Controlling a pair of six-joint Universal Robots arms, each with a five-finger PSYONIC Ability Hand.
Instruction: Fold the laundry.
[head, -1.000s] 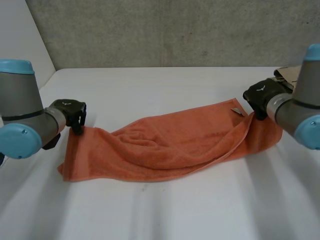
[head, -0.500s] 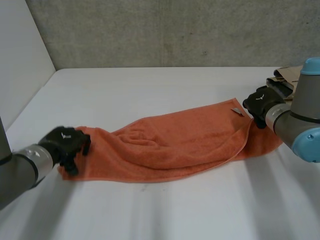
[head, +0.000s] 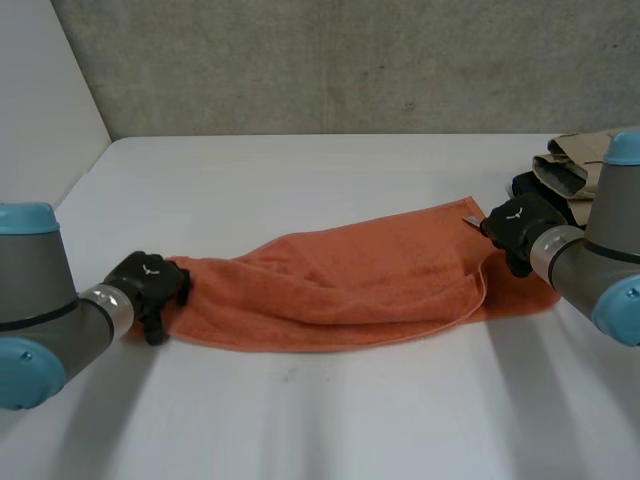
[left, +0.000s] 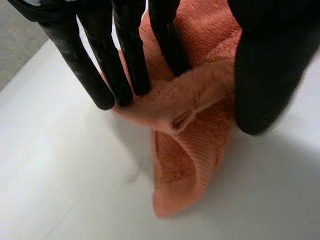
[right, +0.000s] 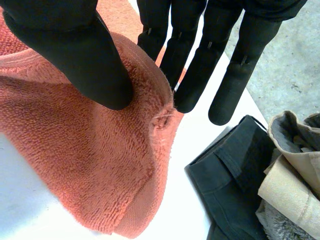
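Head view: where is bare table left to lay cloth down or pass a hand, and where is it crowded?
Free: the broad table band between the orange towel and the back wall, and the near strip in front of the towel. Crowded: the far corner by the right hand, where the clothes pile sits.

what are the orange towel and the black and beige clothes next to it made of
Orange towel: looks like cotton terry, matte, with a fuzzy looped pile and a flat woven hem. Black garment: a smooth, thin woven fabric, matte, with stitched seams; the fibre is unclear. Beige garment: a firmer woven cloth with a fine ribbed weave, perhaps twill.
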